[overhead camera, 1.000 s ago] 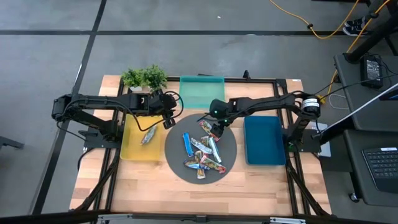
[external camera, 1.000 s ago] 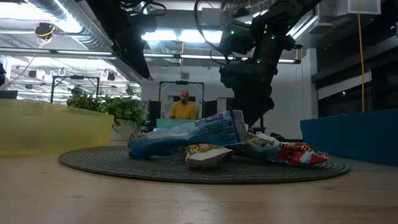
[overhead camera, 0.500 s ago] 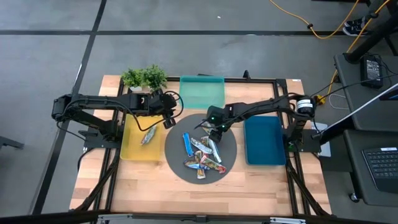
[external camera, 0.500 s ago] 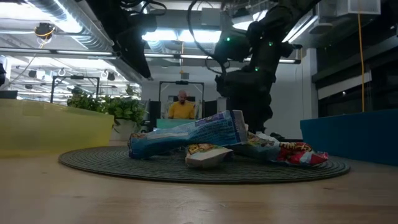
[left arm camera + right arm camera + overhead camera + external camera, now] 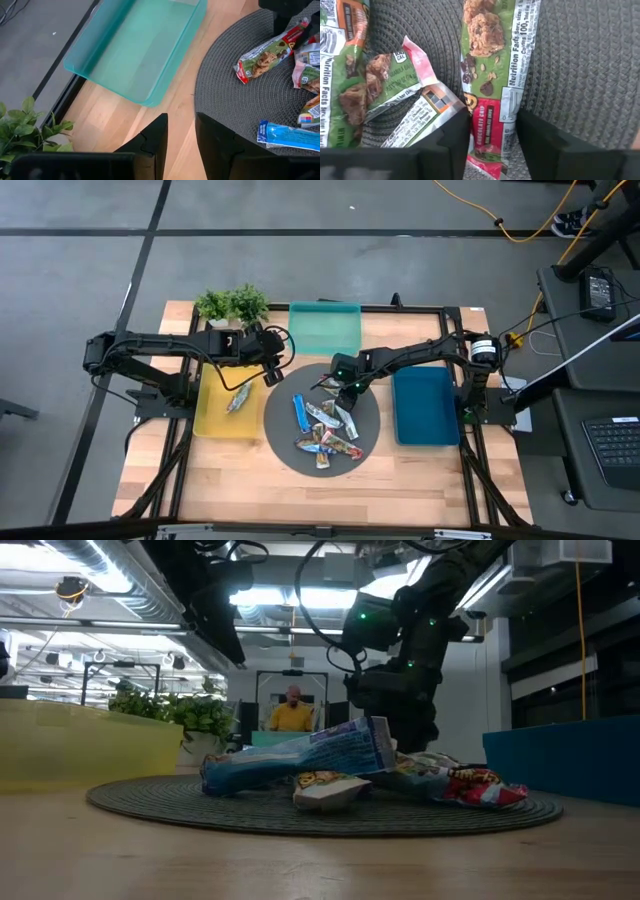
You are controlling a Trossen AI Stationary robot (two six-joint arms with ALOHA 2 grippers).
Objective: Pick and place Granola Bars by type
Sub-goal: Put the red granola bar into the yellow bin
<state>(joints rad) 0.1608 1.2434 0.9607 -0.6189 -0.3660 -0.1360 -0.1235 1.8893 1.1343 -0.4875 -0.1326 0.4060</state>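
Bar (image 5: 496, 95) lies between right pincer (image 5: 492, 137) fingers on the mat (image 5: 585, 65).

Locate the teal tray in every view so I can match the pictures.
High view: the teal tray lies at the table's far edge, just beyond the round grey mat.
Low view: hidden behind the bars on the mat; cannot be told for sure.
Left wrist view: tray fills the upper left, mat beside it.
Right wrist view: not in it; only the mat shows.
Shared landmark: the mat.
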